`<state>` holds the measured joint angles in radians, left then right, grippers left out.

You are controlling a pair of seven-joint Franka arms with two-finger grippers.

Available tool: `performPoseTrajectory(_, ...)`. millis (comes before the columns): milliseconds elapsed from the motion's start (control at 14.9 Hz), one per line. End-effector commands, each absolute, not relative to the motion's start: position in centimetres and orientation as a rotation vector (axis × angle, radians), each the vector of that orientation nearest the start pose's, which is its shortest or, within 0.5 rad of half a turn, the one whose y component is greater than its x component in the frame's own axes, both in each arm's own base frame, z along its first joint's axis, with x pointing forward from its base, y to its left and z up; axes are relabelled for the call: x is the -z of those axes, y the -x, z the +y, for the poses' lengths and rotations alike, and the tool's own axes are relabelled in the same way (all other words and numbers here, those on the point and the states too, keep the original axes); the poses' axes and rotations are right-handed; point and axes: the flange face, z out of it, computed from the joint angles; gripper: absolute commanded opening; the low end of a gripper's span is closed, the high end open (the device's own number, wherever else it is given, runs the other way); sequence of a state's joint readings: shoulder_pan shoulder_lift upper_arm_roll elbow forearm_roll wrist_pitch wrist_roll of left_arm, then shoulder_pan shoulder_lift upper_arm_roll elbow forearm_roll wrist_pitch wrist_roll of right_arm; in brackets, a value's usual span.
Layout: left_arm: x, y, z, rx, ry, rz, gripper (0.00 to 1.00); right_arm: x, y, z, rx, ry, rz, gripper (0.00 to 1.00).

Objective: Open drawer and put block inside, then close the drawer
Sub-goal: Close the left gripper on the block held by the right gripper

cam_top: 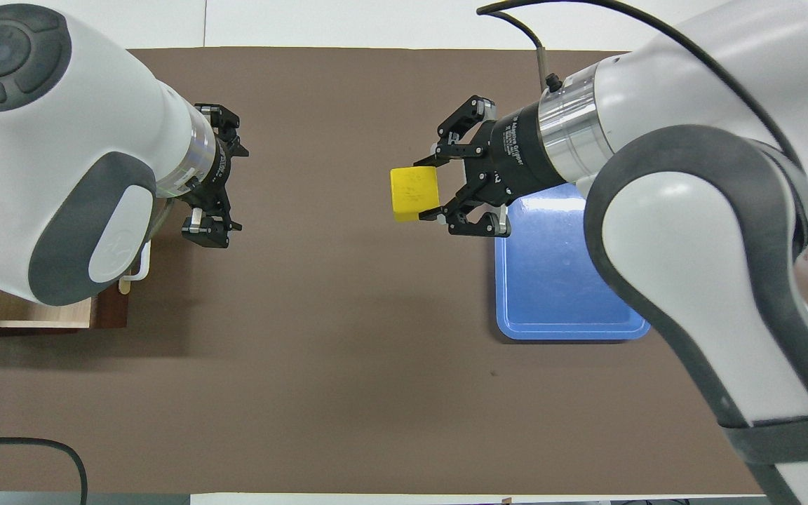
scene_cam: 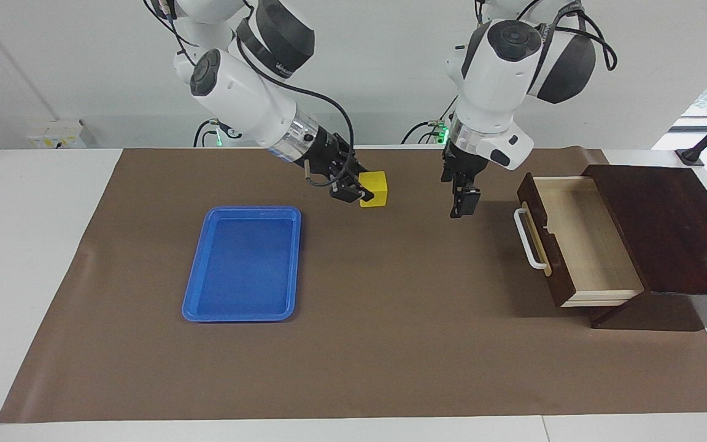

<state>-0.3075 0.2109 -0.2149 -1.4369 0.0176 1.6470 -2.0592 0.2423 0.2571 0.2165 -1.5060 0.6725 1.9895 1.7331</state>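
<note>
The worktop (scene_cam: 390,344) was covered by a brown mat. The drawer (scene_cam: 580,245) was seen pulled open. The left gripper (scene_cam: 461,202) was held spread above the mat. The block (scene_cam: 373,188) was pinched aloft by the right gripper (scene_cam: 359,193), over the mat.

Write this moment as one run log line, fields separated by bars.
right tool: shut on yellow block, above mat | left tool: open | drawer: open, empty
</note>
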Motion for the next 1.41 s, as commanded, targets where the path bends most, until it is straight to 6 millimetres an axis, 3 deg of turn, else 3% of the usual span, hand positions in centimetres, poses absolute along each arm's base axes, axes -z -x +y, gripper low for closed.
performPoseTrajectory(0, -57.2, -54.5, -32.4, -0.079, 2.226, -2.213, 1.00, -54.7, -57.9, 33.4, -0.678, 1.821, 1.741, 0.00)
performPoseTrajectory(202, -57.6, -54.5, -33.9, -0.086, 2.215, -2.239, 0.99, -54.5, -57.6, 33.9, -0.680, 1.823, 1.739, 0.00)
performPoseTrajectory(1076, -57.6, -53.3, -36.3, -0.077, 2.240, -2.234, 0.99, -54.3, -57.2, 34.5, -0.706, 1.820, 1.748, 0.00)
performPoseTrajectory(1345, -57.6, -52.7, -37.4, -0.068, 2.252, -2.237, 0.95, -54.3, -57.2, 34.5, -0.717, 1.811, 1.748, 0.00)
